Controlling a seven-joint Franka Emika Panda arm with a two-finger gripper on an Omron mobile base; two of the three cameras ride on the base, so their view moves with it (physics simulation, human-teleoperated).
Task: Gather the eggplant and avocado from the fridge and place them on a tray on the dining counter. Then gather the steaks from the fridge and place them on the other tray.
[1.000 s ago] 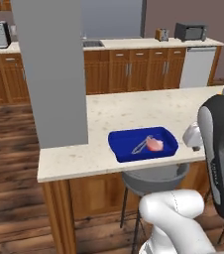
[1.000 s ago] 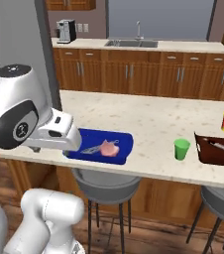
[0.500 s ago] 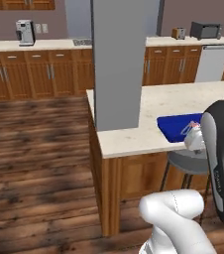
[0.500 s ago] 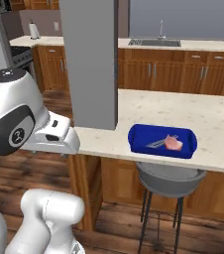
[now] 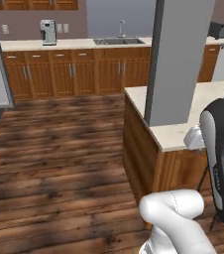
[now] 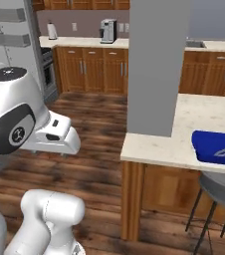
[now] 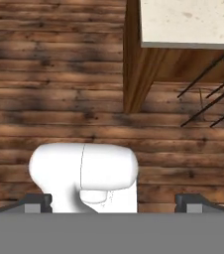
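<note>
Below the claw [image 7: 112,201], jaws stood wide apart with nothing between them, over bare wood floor [image 7: 59,74]. Up and right of it sat the dining counter [image 7: 188,22] corner, stool legs [image 7: 208,101] beside. Farther right on that counter, the other tray [image 6: 216,148], blue, held a steak near its middle.
</note>
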